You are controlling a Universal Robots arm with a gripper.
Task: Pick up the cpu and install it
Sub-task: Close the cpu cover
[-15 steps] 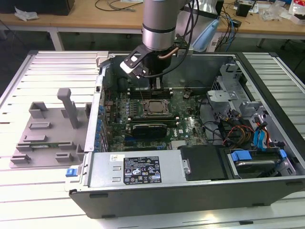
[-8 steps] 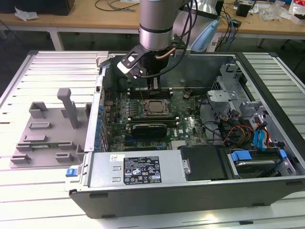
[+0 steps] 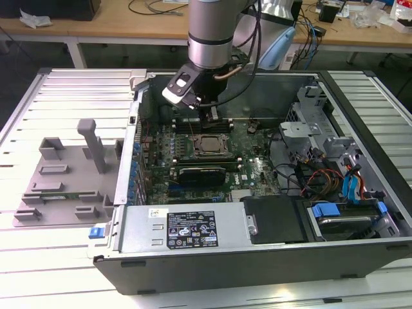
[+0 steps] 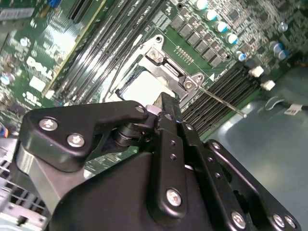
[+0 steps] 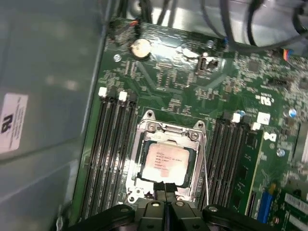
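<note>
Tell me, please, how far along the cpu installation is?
Done: the cpu already lies flat inside the socket frame on the motherboard. In hand: nothing; the gripper is shut, its tips by the cpu's edge. Left: I cannot tell whether it is fully seated.

Arm point(image 3: 209, 26) vertical; claw point(image 5: 166, 190) pointing down, seemingly closed.

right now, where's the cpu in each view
Exterior view: cpu on the motherboard, close by the pincer.
Second wrist view: cpu partly hidden behind the pincer.
First wrist view: cpu just beyond the pincer's tips.
Shared landmark: the socket frame around it, with memory slots on both sides.
</note>
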